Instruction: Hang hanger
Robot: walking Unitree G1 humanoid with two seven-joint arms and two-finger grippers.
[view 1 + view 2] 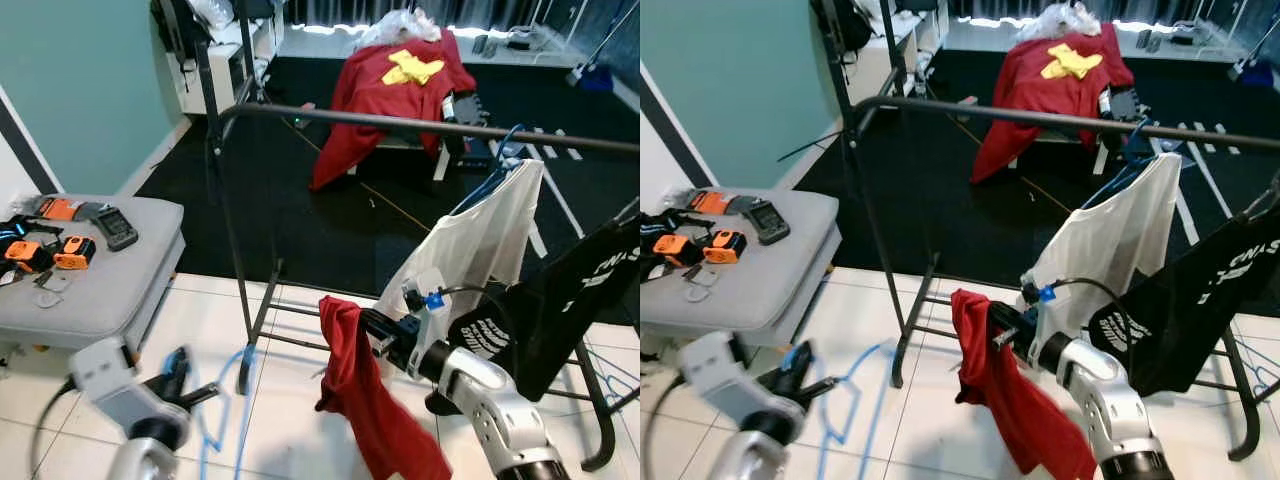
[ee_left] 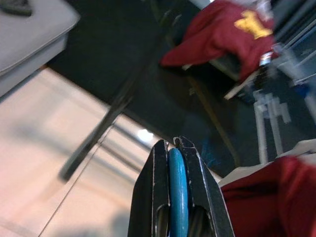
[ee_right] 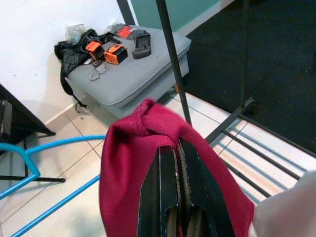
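The job is only partly done. The blue hanger (image 1: pixel 215 405) is not on the rack (image 1: pixel 420 124) yet. It hangs low over the white floor tiles (image 1: pixel 285 420), down by the rack's feet, and the long dark bar is well above it. The red shirt (image 1: pixel 375 400) is not on the hanger either. It droops down from the other arm, close to the hanger but apart from it. It looks like the shirt must go on the hanger first, and then the hanger's hook must go up over the bar. There is bare bar to the left of the clothes for it.

A white shirt (image 1: pixel 480 240) and a black shirt (image 1: pixel 575 290) already hang at the right end of the rack.

The left gripper (image 1: pixel 178 375) is low on the left side, over the tiles. Its two black fingers (image 2: pixel 154 197) are squeezed nearly together, and a thin blue part of the hanger sits tight between them.

The right gripper (image 1: pixel 352 322) is out in front of the white shirt. Its fingers (image 3: pixel 165 190) are pressed close too, pinching a fold at the top of the red shirt. The rest of the shirt dangles down from there.

A grey cushion (image 1: pixel 110 285) with orange tools (image 1: pixel 50 253) sits off to the left, away from the work.
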